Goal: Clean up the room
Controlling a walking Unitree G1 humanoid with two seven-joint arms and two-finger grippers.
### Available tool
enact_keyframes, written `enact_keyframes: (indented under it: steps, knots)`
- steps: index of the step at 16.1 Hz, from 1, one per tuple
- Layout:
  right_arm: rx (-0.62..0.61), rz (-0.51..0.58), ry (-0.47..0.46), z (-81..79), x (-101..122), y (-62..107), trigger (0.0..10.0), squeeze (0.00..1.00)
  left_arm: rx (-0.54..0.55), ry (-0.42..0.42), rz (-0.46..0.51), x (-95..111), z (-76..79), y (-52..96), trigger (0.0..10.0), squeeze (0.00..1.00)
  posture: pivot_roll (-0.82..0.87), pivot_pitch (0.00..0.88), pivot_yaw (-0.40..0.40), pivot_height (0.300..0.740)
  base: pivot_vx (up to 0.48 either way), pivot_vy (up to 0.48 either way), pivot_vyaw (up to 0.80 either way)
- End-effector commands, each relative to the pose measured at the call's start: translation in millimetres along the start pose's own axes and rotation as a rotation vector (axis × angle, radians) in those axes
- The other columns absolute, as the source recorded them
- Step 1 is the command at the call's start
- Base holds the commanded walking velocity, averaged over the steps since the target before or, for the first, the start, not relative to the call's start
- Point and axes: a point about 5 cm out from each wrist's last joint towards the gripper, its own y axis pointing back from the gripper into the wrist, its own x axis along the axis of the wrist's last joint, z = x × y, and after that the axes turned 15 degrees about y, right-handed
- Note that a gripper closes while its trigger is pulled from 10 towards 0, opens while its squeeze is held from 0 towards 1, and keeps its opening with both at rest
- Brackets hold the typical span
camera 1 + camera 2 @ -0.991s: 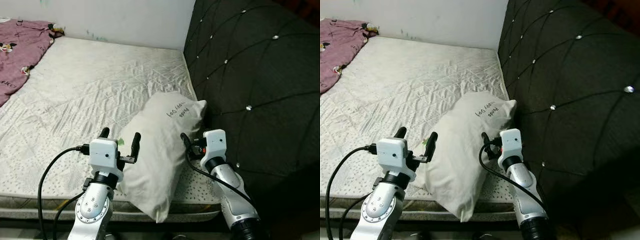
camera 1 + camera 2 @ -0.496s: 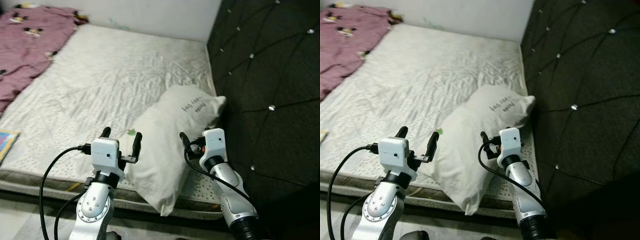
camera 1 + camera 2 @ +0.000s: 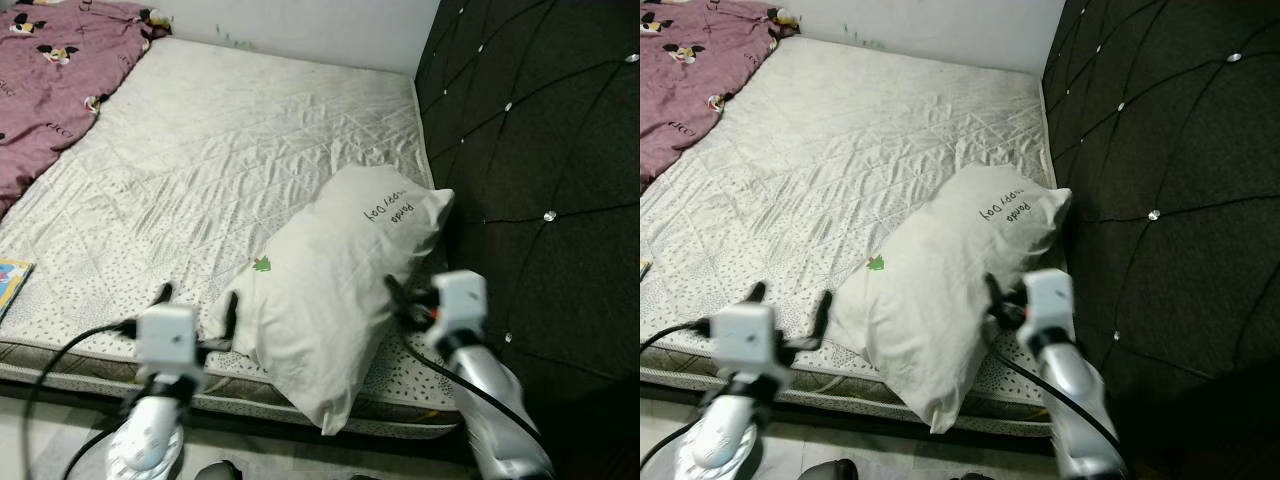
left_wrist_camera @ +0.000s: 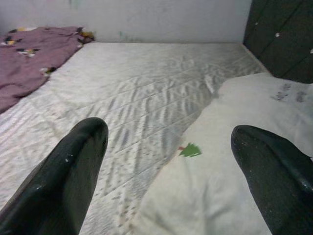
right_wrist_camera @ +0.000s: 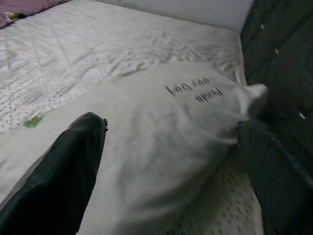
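Both end effectors open and empty at the foot of the pillow, and the grip was the risk.

My left end effector [image 3: 195, 312] hung wide open with nothing in it, just beside the low corner of the white pillow [image 3: 335, 275], and my right end effector [image 3: 410, 300] was open and empty too, close against the pillow's side near the dark tufted headboard [image 3: 530, 150]. The pillow lay slantwise on the mattress [image 3: 230, 140], its lower corner hanging over the bed's edge. I judged that a pinch on slack cloth alone could slip and let the pillow slide to the floor. The right fingers [image 5: 68, 171] also risked catching on the headboard. The head views were blurred, so aim was uncertain.
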Motion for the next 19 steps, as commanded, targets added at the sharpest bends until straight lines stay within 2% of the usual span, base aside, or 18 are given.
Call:
enact_keyframes:
  steps: [1,2,5,8,10,14,19]
  knots:
    - [-0.024,-0.014,-0.009,9.6,0,7.0,10.0,0.0,0.014,-0.012,-0.003,1,-0.5,4.9,10.0,0.0,0.0,0.136,-0.094,0.74,0.0,0.0,0.0]
    - [-0.039,-0.039,-0.008,14.6,-3,19.1,10.0,0.0,0.049,-0.02,-0.022,0,-3.9,10.1,10.0,0.0,0.0,0.15,-0.097,0.74,0.0,0.0,0.0]
    - [-0.033,-0.072,-0.022,15.3,-6,33.9,10.0,0.0,0.053,0.0,-0.035,1,-4.1,12.8,10.0,0.0,-0.01,0.183,-0.099,0.74,0.0,0.0,0.0]
    - [-0.03,-0.092,-0.033,14.1,-5,41.4,10.0,0.0,0.053,0.005,-0.046,1,-4.8,16.6,10.0,0.0,-0.01,0.197,-0.095,0.74,0.0,0.0,0.0]
    - [-0.024,-0.107,-0.037,12.4,-7,44.8,10.0,0.0,0.057,0.01,-0.055,1,-5.3,17.6,10.0,0.0,-0.01,0.198,-0.093,0.74,0.0,0.0,0.0]
    - [-0.011,-0.116,-0.038,12.4,-6,45.9,10.0,0.0,0.048,0.013,-0.052,1,-2.3,14.0,10.0,0.0,-0.01,0.193,-0.096,0.706,0.0,0.0,0.0]
    - [0.016,-0.119,-0.032,10.6,-7,42.9,10.0,0.0,0.044,0.024,-0.039,3,2.3,7.8,10.0,0.0,-0.01,0.183,-0.103,0.641,0.0,0.0,0.0]
